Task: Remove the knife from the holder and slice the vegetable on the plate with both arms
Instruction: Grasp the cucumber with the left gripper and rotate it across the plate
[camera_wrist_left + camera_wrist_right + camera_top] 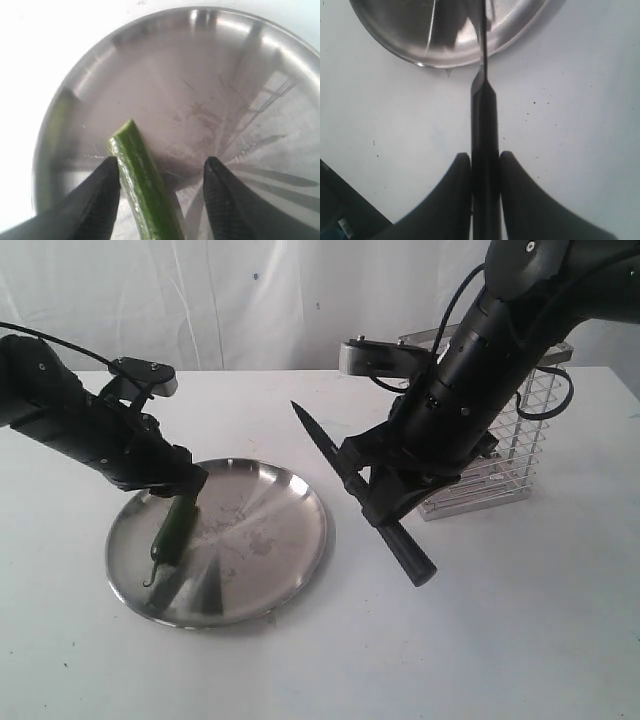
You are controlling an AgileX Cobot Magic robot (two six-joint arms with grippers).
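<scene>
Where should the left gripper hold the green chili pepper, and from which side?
Probably across the narrow body of the chili pepper, near the end away from its curved stem, coming down from above. It lies flat and long on the steel plate, so fingers on its two long sides steady it and leave the rest free for the knife.

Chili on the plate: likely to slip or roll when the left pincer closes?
Likely slippery: the chili has glossy skin and the plate is polished steel. Its slim, round body may roll within the open left pincer, though the curved stem might limit that.
</scene>
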